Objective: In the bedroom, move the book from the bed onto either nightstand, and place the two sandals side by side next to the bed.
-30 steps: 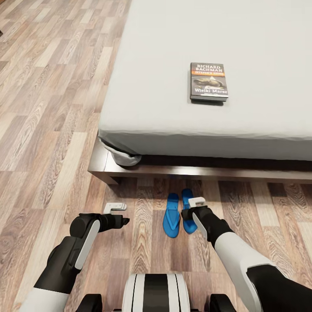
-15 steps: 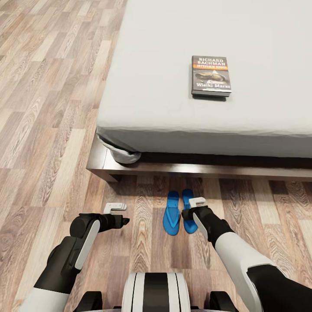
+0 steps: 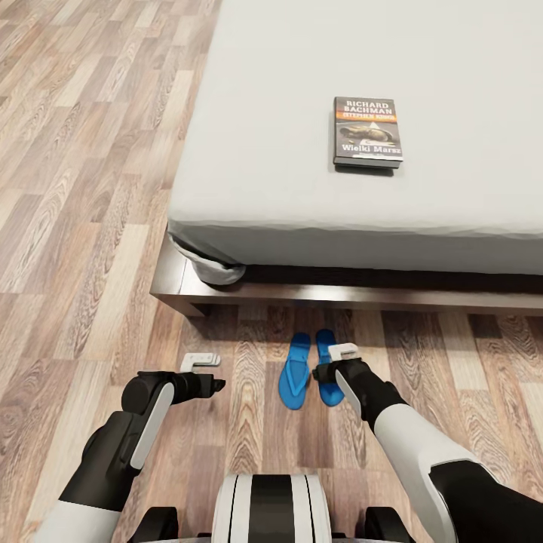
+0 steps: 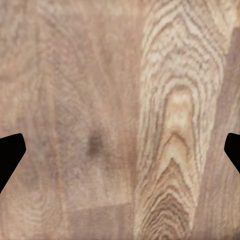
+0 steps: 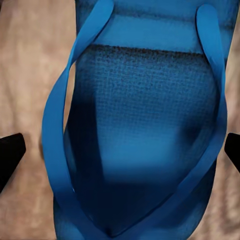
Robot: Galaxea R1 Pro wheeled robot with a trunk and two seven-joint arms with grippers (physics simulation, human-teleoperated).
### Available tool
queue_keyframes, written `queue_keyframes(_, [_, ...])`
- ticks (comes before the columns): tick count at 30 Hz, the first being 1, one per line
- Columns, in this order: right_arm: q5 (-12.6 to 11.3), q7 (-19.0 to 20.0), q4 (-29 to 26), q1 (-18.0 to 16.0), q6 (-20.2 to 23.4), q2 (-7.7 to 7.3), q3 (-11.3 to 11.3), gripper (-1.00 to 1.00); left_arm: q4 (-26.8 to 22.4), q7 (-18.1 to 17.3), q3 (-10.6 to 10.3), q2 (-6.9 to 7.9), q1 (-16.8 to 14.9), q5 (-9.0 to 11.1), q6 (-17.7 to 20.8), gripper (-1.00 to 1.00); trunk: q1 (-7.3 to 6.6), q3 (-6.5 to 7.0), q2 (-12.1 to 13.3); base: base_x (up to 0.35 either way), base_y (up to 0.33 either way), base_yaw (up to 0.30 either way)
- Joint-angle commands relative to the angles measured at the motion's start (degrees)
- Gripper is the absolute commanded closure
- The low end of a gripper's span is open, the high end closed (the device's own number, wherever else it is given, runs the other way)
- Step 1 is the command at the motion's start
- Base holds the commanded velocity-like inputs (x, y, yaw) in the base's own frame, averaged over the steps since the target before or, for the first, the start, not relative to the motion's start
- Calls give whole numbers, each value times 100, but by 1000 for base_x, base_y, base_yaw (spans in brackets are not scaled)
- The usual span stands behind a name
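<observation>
Head view shows both sandals (image 3: pixel 309 369) side by side on the floor beside the bed (image 3: pixel 362 196); the right gripper (image 3: pixel 341 354), jaws apart, hovers over one. Book (image 3: pixel 367 132) lies on the bed, likely next.

Book (image 3: pixel 367 132) cover: "RICHARD BACHMAN", "Wielki Marsz"; orange band illegible.
</observation>
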Motion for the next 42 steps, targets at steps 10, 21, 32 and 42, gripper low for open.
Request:
queue_keyframes(10, [11, -22, -14, -1, 36, 1, 29, -100, -4, 10, -7, 2, 1, 16, 21, -100, -21, 174, 10, 0, 0, 0])
queue_keyframes(21, [11, -21, -13, -1, 36, -4, 36, -100, 3, 10, -7, 1, 5, 16, 21, -100, -50, 418, 24, 0, 0, 0])
queue_keyframes(32, [5, -21, 0, 2, 34, -20, 45, -100, 20, 10, -7, -3, 5, 16, 21, -100, -78, 662, 39, 0, 0, 0])
queue_keyframes(42, [-37, -21, 20, 31, 32, -53, 13, -100, 61, 10, -7, -4, 4, 13, 21, -100, -104, 883, 52, 0, 0, 0])
